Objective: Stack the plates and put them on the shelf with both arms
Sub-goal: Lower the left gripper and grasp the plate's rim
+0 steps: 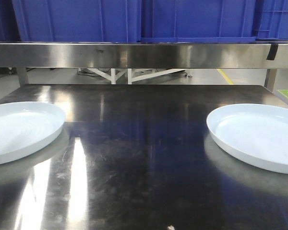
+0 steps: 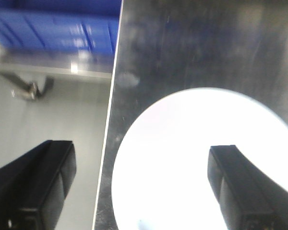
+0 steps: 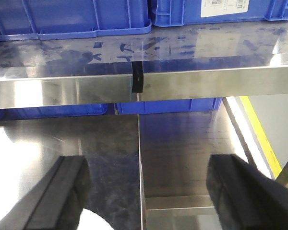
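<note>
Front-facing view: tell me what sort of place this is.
Probably an industrial workshop or storeroom, not a home kitchen: a bare stainless steel worktable, large blue plastic storage crates on a steel shelf above it, and a grey floor with a yellow painted line behind.

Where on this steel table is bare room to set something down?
The widest bare patch is the middle of the dark steel tabletop, between the left glossy pale blue-white round plate and the identical right plate. On the steel shelf above, blue plastic crates crowd the back; only a front strip is bare.
</note>
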Available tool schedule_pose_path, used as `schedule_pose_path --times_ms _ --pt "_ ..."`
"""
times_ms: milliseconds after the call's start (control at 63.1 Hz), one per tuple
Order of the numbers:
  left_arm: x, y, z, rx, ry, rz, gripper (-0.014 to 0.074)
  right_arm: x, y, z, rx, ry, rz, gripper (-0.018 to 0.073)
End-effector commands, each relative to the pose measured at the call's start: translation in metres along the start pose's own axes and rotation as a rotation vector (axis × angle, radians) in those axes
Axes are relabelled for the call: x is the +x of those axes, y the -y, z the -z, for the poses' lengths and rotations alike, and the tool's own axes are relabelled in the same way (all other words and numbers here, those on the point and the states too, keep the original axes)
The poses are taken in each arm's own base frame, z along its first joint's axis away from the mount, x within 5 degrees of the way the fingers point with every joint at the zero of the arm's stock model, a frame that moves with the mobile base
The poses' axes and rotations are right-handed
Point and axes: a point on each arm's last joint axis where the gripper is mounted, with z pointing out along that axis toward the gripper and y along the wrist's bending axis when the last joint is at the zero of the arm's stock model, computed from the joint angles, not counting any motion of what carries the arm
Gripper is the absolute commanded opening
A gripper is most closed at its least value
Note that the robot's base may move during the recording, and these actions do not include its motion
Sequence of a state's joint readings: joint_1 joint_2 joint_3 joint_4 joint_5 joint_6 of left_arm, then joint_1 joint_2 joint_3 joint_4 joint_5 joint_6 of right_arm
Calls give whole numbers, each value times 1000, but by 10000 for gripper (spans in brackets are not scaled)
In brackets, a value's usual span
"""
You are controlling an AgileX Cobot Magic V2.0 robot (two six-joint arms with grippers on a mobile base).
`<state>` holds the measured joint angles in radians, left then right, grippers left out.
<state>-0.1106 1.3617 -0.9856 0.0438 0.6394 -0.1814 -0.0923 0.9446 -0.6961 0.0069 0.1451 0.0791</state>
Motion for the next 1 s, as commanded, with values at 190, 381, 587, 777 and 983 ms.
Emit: schedule_pose_path --times_ms 190,381,587,777,983 --pt "-8 1 -37 -4 -37 17 615 -17 -2 5 -8 79 -2 613" --pt "-4 0 -54 -26 -85 -9 615 -16 -2 5 -8 74 -2 613" --pt "-5 -10 -60 -44 -88 9 613 -16 -2 5 -8 74 -2 613" --pt "-5 -19 -64 -59 -95 39 613 -16 -2 5 -8 74 -2 613" --pt "-2 -19 -72 -61 -122 40 613 -16 -2 5 -8 74 -2 613"
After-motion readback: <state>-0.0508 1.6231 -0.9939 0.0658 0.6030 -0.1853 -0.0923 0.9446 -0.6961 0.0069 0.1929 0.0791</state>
